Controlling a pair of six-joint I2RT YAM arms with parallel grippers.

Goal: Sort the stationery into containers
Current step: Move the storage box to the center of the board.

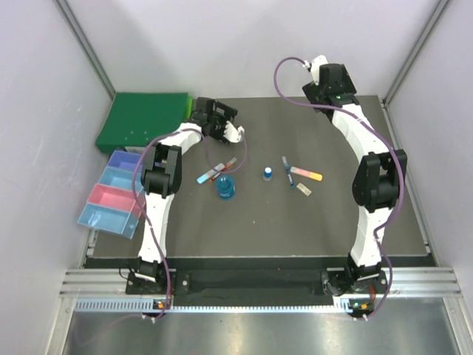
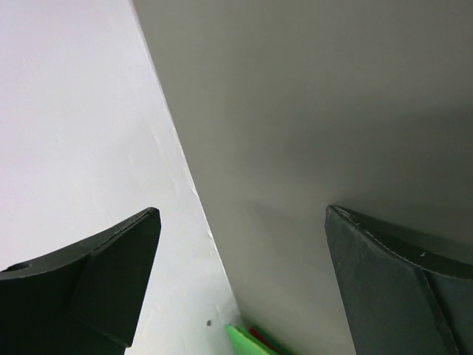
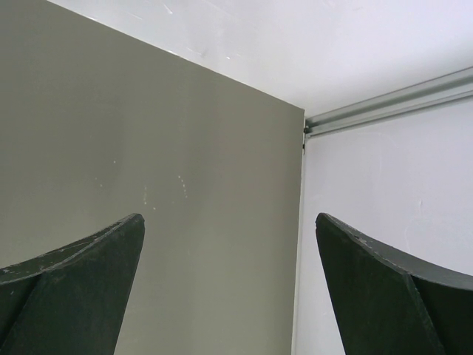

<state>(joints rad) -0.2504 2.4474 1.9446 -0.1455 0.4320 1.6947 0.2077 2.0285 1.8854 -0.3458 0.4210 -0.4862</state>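
The stationery lies mid-table in the top view: a red-blue pen [image 1: 215,173], a round blue reel [image 1: 225,188], a small blue-white bottle [image 1: 267,174], a dark blue pen [image 1: 285,168], an orange-pink marker [image 1: 306,174] and a tiny pale block [image 1: 304,189]. The containers [image 1: 113,194] form a joined row at the table's left edge: purple, light blue, pink, light blue. My left gripper [image 1: 215,112] [image 2: 242,213] is low behind the pen, open and empty. Far back on the right, my right gripper [image 1: 332,78] [image 3: 229,218] is held high, also open and empty. Both wrist views show mostly wall and bare surface.
A big green binder [image 1: 144,118] lies at the back left corner, behind the containers; its corner [image 2: 247,342] shows low in the left wrist view. White walls enclose the table on three sides. A metal frame rail [image 3: 392,103] runs along the wall in the right wrist view.
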